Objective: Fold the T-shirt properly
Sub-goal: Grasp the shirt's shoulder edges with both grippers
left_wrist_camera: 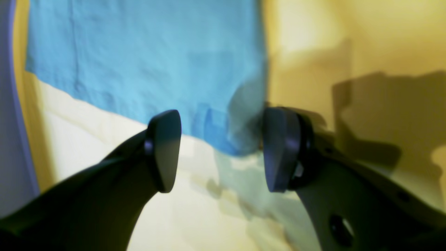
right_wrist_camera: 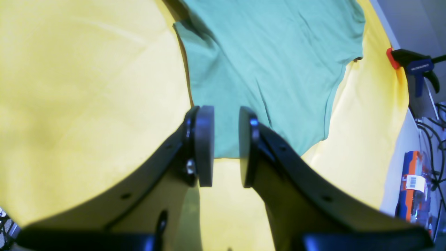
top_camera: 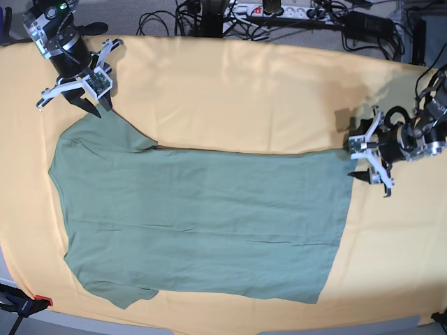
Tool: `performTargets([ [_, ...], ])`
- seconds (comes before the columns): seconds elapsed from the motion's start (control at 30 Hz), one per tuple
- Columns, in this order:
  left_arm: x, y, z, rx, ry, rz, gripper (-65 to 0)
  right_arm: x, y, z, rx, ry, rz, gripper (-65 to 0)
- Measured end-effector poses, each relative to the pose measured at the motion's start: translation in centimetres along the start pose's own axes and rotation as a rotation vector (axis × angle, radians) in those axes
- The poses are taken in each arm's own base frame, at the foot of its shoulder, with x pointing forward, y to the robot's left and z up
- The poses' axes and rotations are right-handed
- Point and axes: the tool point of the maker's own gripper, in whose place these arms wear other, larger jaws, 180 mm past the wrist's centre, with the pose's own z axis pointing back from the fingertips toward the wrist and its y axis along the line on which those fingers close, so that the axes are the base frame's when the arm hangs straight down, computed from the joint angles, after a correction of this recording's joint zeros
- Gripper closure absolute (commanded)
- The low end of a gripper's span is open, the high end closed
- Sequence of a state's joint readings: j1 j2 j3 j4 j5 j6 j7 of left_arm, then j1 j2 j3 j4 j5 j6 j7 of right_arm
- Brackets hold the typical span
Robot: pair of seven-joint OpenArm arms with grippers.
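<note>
The sage-green T-shirt lies spread flat on the yellow-orange cloth, sleeves to the left and hem to the right. My right gripper hovers at the upper sleeve's edge. In the right wrist view the gripper is open by a narrow gap, with the sleeve edge showing between its fingers. My left gripper is at the hem's upper right corner. In the left wrist view the gripper is wide open, with the shirt corner, tinted blue here, between its pads. Neither gripper holds fabric.
A clamp pins the cloth at the near left corner; the same clamp shows in the right wrist view. Cables and a power strip run along the far edge. An orange and blue object stands beyond the table edge.
</note>
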State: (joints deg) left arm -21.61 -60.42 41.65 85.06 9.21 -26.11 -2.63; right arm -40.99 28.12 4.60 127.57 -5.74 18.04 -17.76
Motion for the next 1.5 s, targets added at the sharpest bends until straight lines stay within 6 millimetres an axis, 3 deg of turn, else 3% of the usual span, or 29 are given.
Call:
performTargets([
  [0.1,0.6,0.5,-1.0,-0.002,-0.016,-0.007,-37.6,0.0,0.0,0.0,0.000,0.000,0.000,-15.1],
  [0.17,1.0,1.0,-1.5,-0.001,-0.023,-0.011,-33.1,0.0,0.0,0.0,0.000,0.000,0.000,-15.1],
  [0.27,1.5,1.2,-2.3,-0.003,-0.024,-0.016,-6.0,0.0,0.0,0.0,-0.001,0.000,0.000,-15.1],
  [0.3,1.7,1.1,-2.5,-0.012,-0.028,-0.014,0.0,0.0,-0.1,0.0,-0.005,0.000,-0.001,-15.7],
  [0.37,1.8,1.5,-2.4,-0.006,-0.032,-0.012,0.0,0.0,-0.6,0.0,-0.036,0.002,-0.008,-23.7],
  [0.47,2.0,2.9,-2.0,0.025,-0.035,-0.011,0.0,0.1,-0.5,0.0,-0.026,-0.003,0.021,-43.9],
  [0.5,2.2,3.3,-1.9,0.033,-0.047,0.003,0.0,0.2,-0.3,0.0,-0.014,-0.010,0.031,-46.0],
  [0.63,2.6,3.8,-1.8,0.042,-0.067,0.029,0.0,-0.5,0.0,0.0,0.051,-0.002,0.102,-45.1],
  [0.83,2.5,3.9,-1.6,0.044,-0.066,0.036,0.0,-4.7,0.0,-0.9,0.106,0.094,0.138,-44.7],
  [0.93,2.5,3.9,-1.6,0.044,-0.066,0.035,0.0,-4.9,-0.2,-1.6,0.122,0.084,0.146,-44.7],
  [1.1,2.6,3.9,-1.6,0.045,-0.067,0.035,0.0,-4.8,1.4,-1.6,0.213,0.064,0.102,-44.3],
  [1.2,2.5,3.9,-1.6,0.044,-0.065,0.035,0.0,-4.7,0.6,-1.7,0.173,0.063,0.092,-40.2],
  [1.5,2.5,3.9,-1.6,0.044,-0.066,0.036,0.0,-4.7,-0.1,-2.6,0.166,0.053,0.061,-40.1],
])
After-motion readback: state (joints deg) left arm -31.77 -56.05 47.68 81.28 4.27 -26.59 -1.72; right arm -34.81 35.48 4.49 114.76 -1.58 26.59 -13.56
